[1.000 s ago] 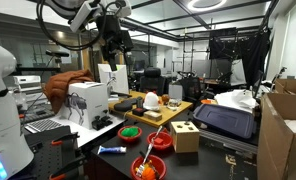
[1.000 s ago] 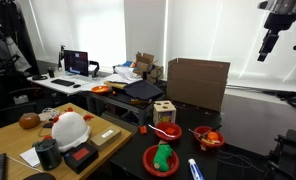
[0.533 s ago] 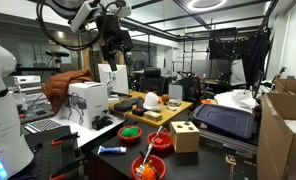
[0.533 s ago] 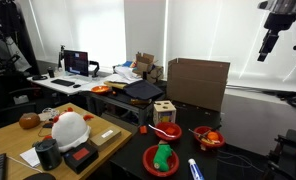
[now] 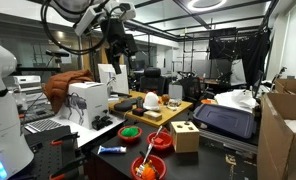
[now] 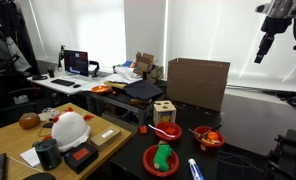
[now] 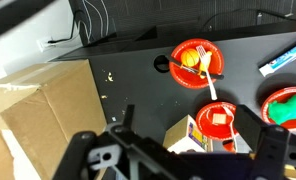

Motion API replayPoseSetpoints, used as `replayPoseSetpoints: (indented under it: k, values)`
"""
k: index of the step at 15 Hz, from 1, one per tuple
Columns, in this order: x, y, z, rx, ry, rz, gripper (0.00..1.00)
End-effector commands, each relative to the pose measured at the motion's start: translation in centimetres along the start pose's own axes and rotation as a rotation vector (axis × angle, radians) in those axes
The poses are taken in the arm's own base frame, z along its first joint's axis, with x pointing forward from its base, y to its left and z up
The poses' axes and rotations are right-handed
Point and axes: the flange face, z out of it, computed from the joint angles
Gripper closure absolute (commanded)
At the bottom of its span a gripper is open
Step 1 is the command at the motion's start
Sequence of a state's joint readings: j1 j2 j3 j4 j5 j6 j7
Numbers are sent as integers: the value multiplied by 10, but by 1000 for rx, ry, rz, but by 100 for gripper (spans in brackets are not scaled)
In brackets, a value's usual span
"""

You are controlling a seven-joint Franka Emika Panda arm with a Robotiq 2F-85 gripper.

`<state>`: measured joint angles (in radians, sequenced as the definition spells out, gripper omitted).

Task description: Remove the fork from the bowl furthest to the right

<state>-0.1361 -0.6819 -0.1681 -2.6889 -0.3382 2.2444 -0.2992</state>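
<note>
The small red bowl with orange inside lies on the dark table with the thin white fork resting in it, handle out over the rim. In both exterior views this bowl sits at the table's end, and the fork leans up out of it. My gripper hangs high above the table, far from the bowl. In the wrist view its fingers stand wide apart and hold nothing.
A red bowl with green inside and a plainer red bowl sit nearby. So do a wooden block box, a blue flat object and a large cardboard box.
The arm has shifted slightly high above the table; the gripper stays open and empty. The bowls and fork have not moved.
</note>
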Motion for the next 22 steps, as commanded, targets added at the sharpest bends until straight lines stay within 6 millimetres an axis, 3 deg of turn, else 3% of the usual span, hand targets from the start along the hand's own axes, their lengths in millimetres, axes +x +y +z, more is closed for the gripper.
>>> replayPoseSetpoints:
  k: [1, 5, 10, 17, 22]
  values:
    - [27, 22, 35, 10, 7, 58, 0]
    - [57, 37, 78, 35, 38, 107, 0]
    - [97, 32, 130, 69, 45, 135, 0]
    - [130, -4, 200, 144, -7, 103, 0]
    - [144, -32, 231, 201, -16, 43, 0]
